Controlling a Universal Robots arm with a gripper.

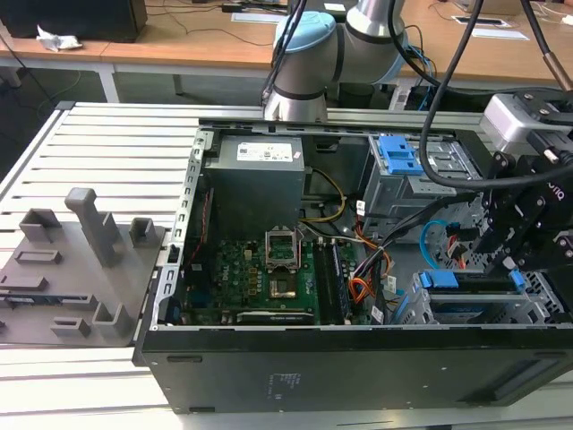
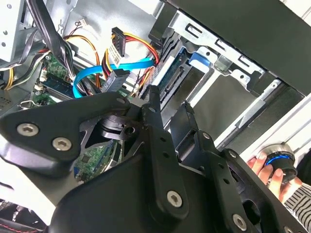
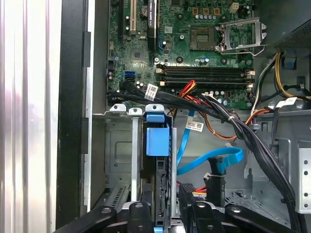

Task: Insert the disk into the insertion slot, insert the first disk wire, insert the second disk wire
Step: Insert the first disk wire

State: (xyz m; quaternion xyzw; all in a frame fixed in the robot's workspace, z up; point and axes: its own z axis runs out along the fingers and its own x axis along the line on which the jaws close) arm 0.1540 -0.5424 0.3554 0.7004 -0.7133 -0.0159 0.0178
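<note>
The disk [image 1: 473,281], black in its blue carrier, sits edge-up in the insertion slot [image 1: 537,300] at the exterior view's lower right. Its blue tab [image 3: 157,141] shows in the first wrist view. My gripper [image 1: 503,264] hangs just above the disk's far-right end, open, its black fingers [image 2: 153,104] apart with the disk's edge beyond the tips. The first disk wire [image 2: 138,41], red, orange and black, ends in a loose black plug [image 2: 118,36]. The second disk wire [image 2: 97,73], a light-blue loop [image 3: 214,158], lies free beside the slot with its dark plug [image 3: 217,168] unattached.
A larger grey cage with a blue latch [image 1: 398,152] stands behind the slot. Thick black cable bundles [image 3: 233,126] cross between the motherboard [image 1: 260,269] and the bay. A person's hand [image 2: 265,167] rests on a blue-ringed knob outside the case. Grey fixtures [image 1: 81,260] sit at the exterior view's left.
</note>
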